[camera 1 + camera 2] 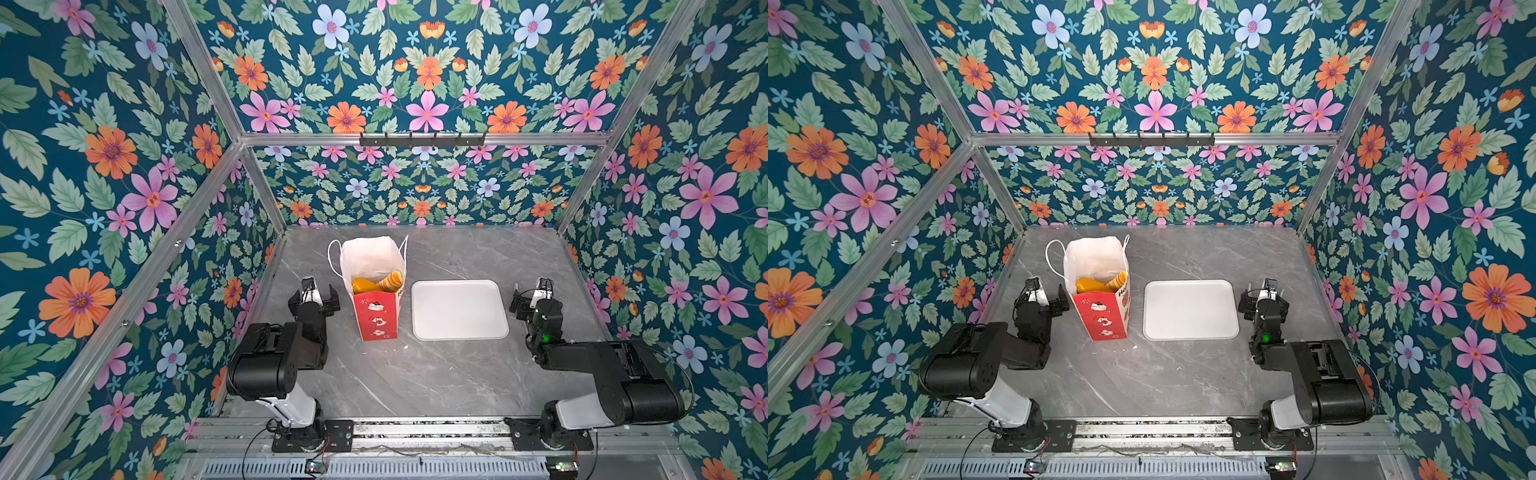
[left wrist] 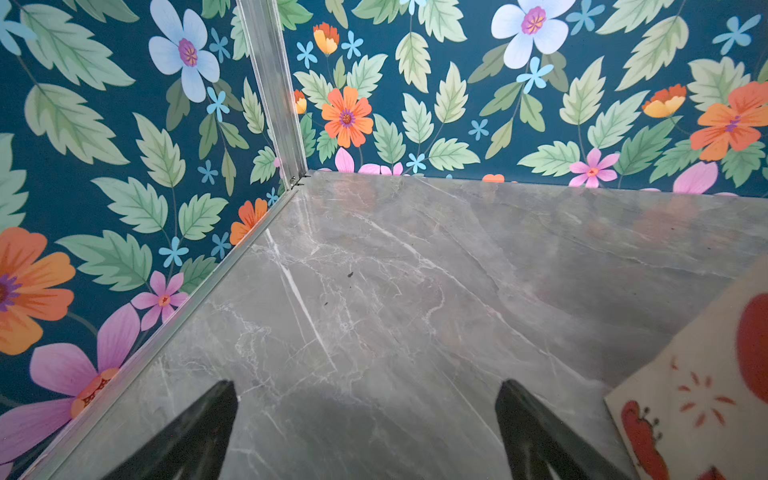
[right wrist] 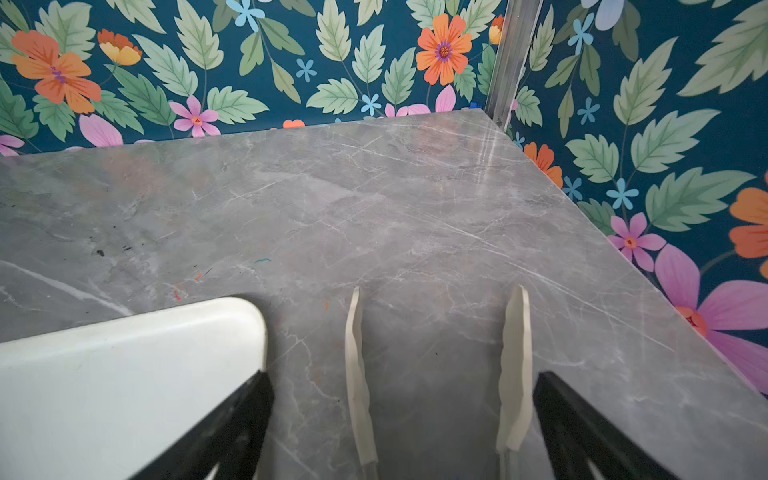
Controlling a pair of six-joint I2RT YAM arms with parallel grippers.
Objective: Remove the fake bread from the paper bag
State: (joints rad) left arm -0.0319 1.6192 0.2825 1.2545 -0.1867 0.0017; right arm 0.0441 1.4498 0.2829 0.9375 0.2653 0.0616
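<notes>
Both claws are spread wide, the left with nothing between its jaws, the right with a pair of pale-tipped tongs between them. The left gripper (image 1: 314, 296) sits low over the grey marble-patterned tabletop (image 1: 415, 374), just beside the left wall of the tall, narrow red paper bag (image 1: 376, 318) printed with small white cartoon pictures. In the left wrist view the left gripper (image 2: 365, 386) frames bare stone between its two black fingers (image 2: 511, 399). A strip of table separates the nearer finger from a pale, red-figured panel of the paper bag (image 2: 698, 395). The bag stands upright left of the table's middle in both top views, its mouth open and white inside, its white cord handles (image 1: 331, 254) sticking up at the rim. The golden-brown toy fake bread (image 1: 365, 286) lies inside, below the rim. Only a smooth orange-gold piece and a ridged one (image 1: 1119, 280) beside it show, and anything deeper is hidden. Just to the bag's right, not touching it, lies a flat white rectangular plastic tray (image 1: 459, 309) with rounded corners. The right gripper (image 1: 534, 293) hovers near the tray's right edge, well apart from the bag. In the right wrist view the right gripper (image 3: 436, 299) has the tongs' pale tips parted between its black fingers over bare stone, with a corner of the tray (image 3: 124, 374) off to one side.
</notes>
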